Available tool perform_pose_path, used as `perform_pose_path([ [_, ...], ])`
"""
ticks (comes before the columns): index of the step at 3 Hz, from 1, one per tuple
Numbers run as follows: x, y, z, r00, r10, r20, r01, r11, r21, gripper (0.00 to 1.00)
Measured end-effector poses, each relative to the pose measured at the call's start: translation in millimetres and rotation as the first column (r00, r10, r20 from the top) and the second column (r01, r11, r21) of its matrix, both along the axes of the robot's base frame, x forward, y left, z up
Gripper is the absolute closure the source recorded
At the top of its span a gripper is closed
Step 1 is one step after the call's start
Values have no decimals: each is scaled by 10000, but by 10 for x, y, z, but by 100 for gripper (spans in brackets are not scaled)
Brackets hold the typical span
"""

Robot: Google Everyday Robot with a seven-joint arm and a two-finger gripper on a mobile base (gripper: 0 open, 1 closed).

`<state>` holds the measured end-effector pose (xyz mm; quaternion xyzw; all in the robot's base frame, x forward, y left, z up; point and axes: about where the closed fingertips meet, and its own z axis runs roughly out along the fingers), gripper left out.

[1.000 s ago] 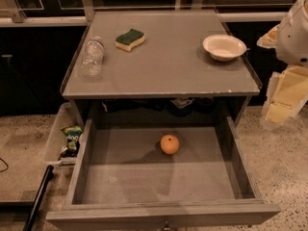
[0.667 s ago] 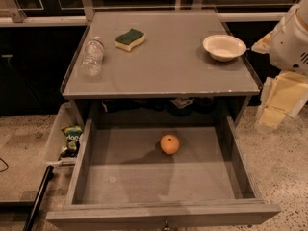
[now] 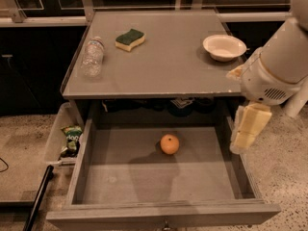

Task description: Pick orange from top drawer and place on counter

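Note:
The orange (image 3: 169, 144) lies on the flat grey floor of the open top drawer (image 3: 120, 182), a little right of its middle and toward the back. The grey counter (image 3: 168, 61) sits above the drawer. My gripper (image 3: 240, 143) hangs from the white arm (image 3: 279, 61) at the right. It points down over the drawer's right side wall, right of the orange and above it, touching nothing.
On the counter lie a clear water bottle (image 3: 92, 57) at the left, a green and yellow sponge (image 3: 130, 38) at the back and a white bowl (image 3: 224, 47) at the right. A clear bin with a green snack bag (image 3: 72, 138) stands left of the drawer. A black pole (image 3: 37, 198) leans at lower left.
My arm has moved left and down, from beside the counter's right edge to over the drawer's right wall. The orange and the counter items have not moved.

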<state>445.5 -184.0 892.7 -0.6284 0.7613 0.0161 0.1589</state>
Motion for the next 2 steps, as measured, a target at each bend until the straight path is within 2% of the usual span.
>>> perform_pose_path([
  [1,94,73,-513,9995,273,-131,-268,9990,364,0],
  [2,94,73,-514,9995,272,-134,-267,9990,368,0],
])
